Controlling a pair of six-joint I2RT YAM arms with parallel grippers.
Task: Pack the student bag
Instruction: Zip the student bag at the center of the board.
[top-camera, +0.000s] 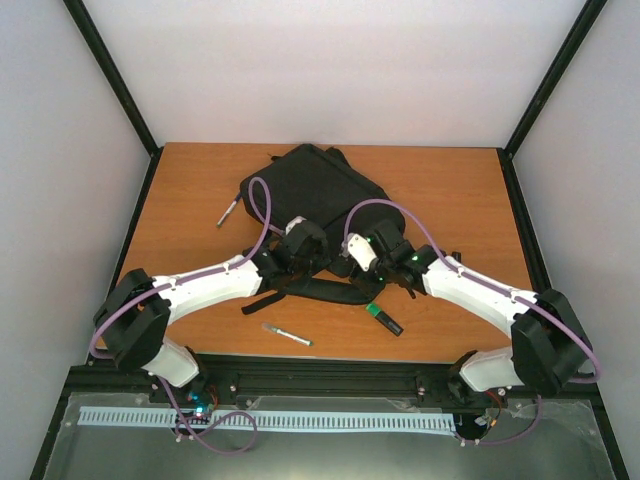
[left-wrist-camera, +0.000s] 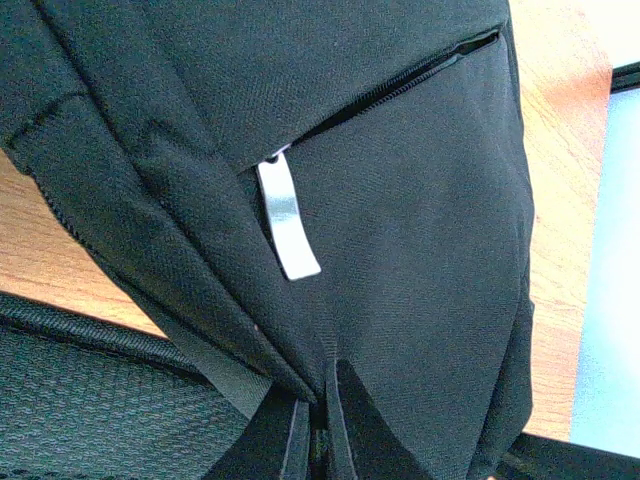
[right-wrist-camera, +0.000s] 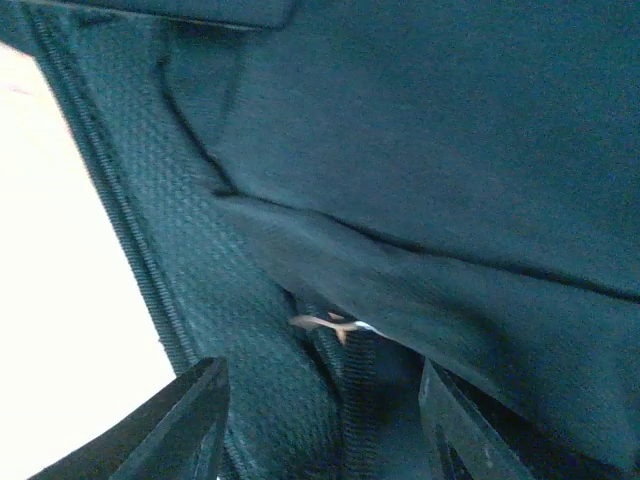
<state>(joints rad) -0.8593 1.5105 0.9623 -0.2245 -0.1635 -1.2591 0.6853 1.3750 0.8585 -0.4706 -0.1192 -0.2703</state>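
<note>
The student bag (top-camera: 315, 190), a large black backpack, lies at the middle back of the table with its straps (top-camera: 300, 290) trailing toward me. My left gripper (top-camera: 300, 250) is at the bag's near edge. In the left wrist view its fingers (left-wrist-camera: 352, 430) are pressed together with a fold of the bag's fabric (left-wrist-camera: 420, 280) pinched between them, just below a grey zip pull (left-wrist-camera: 287, 218). My right gripper (top-camera: 365, 255) hovers beside it, and its fingers (right-wrist-camera: 190, 420) stand apart over mesh padding (right-wrist-camera: 250, 380) and a zip line, holding nothing.
A thin pen (top-camera: 230, 212) lies left of the bag. Another pen (top-camera: 287, 335) rests near the front edge. A black and green marker (top-camera: 384, 318) sits on the near side of my right gripper. White walls and black frame posts surround the wooden table (top-camera: 460, 200).
</note>
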